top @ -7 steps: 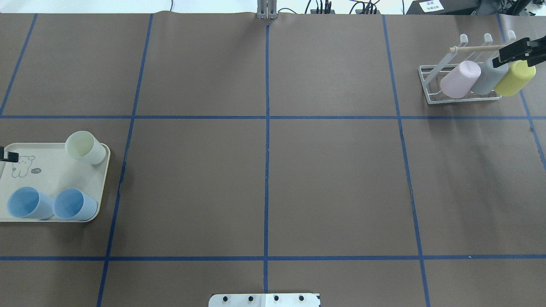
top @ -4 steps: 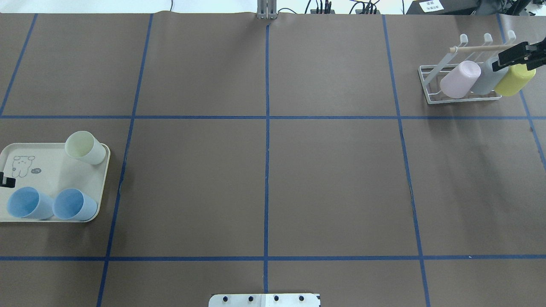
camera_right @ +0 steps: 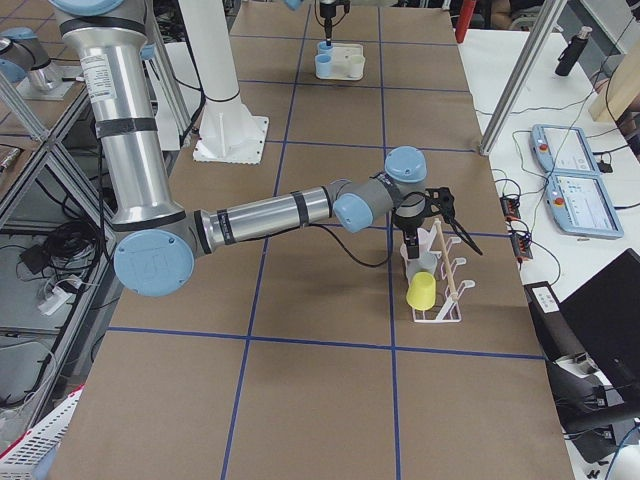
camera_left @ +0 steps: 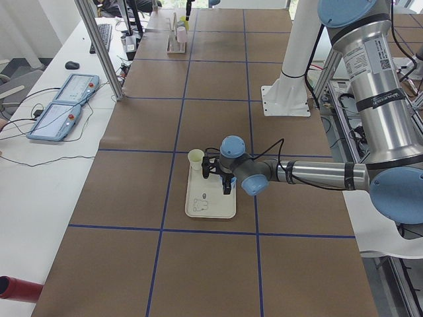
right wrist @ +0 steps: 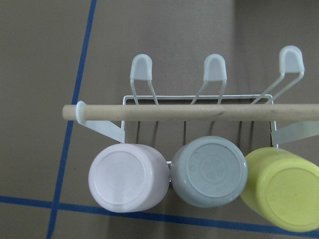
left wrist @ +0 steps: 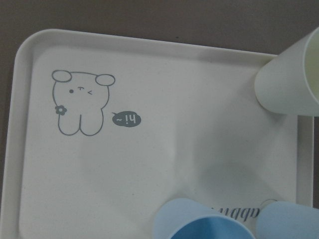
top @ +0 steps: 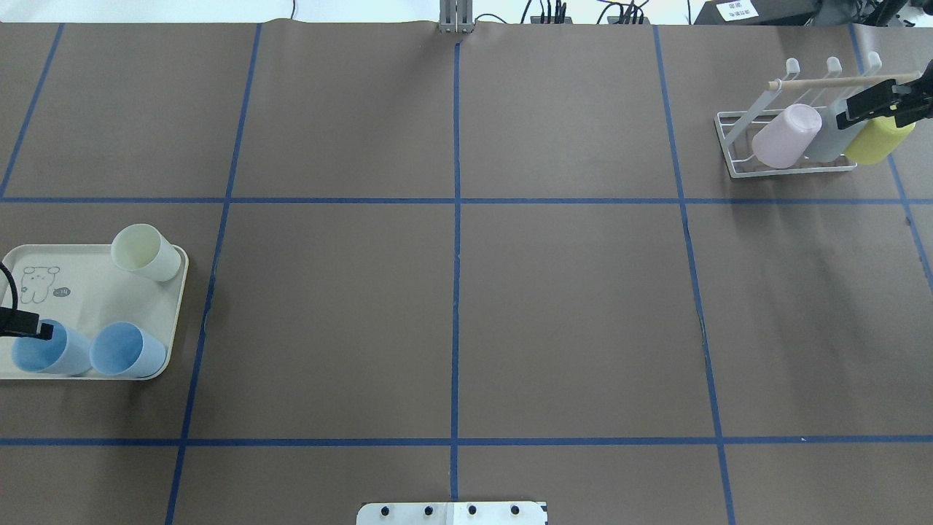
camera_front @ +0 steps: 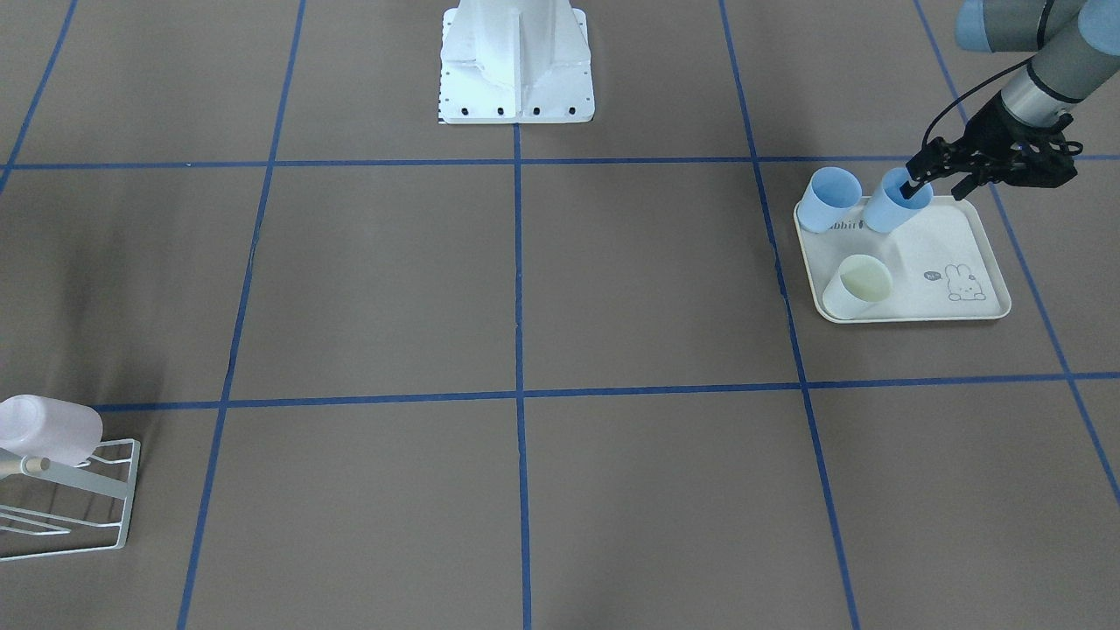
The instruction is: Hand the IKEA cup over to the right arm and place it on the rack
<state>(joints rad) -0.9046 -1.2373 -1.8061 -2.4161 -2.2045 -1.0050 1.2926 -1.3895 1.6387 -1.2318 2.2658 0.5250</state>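
At the near end of the worktop [top: 568, 306], a cream tray [top: 95, 299] with a rabbit drawing [left wrist: 82, 102] carries 3 cups, mouths up. The left gripper [camera_front: 937, 185] is spread. 1 finger dips into the mouth of a blue cup [camera_front: 884, 217] and the other stands outside its wall, so the jaws are not closed on it. A 2nd blue cup [camera_front: 827, 199] stands just beside it. A cream cup [camera_front: 857, 287] stands apart.

At the far end, the white wire rack [right wrist: 141, 67] holds 3 tilted cups below its wooden dowel [right wrist: 199, 112]: a pink cup [right wrist: 128, 177], a grey cup [right wrist: 209, 172] and a yellow cup [right wrist: 281, 189], side by side. The right gripper [top: 856, 109] hovers over the grey cup, jaws apart, holding nothing.
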